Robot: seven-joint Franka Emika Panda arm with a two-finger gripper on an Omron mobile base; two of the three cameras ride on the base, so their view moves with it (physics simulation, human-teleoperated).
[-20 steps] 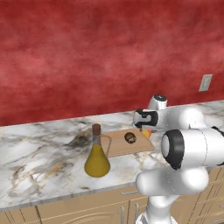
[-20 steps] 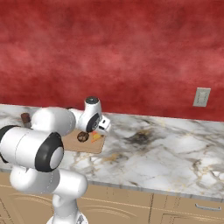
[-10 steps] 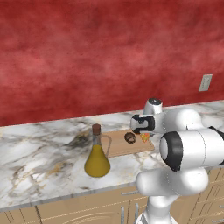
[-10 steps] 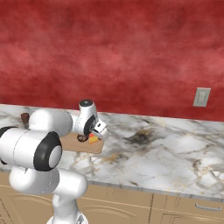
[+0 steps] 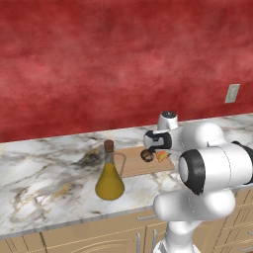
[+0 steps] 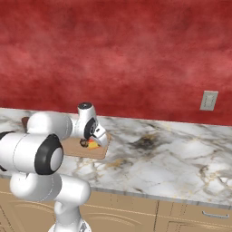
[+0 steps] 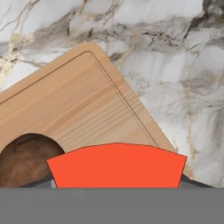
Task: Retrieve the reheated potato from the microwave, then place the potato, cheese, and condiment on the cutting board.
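Legible text, labels, brands, numbers, signs: none found.

- Condiment bottle (image 5: 109,176): clear glass, cork stopper, no label or print.
- Cutting board (image 7: 65,105): bare wood grain with a plain groove line, no stamp or brand.
- Cheese wedge (image 7: 117,165): flat red rind face, unmarked.
- Potato (image 7: 24,162): unmarked.
- Wall plate (image 6: 209,100): blank, pale, no lettering readable.
- Red wall (image 5: 99,59): mottled colour, no sign.
- Countertop (image 6: 181,154): marble veining only, no writing.
- Cabinet fronts (image 6: 190,217): plain wood, handles without marks.
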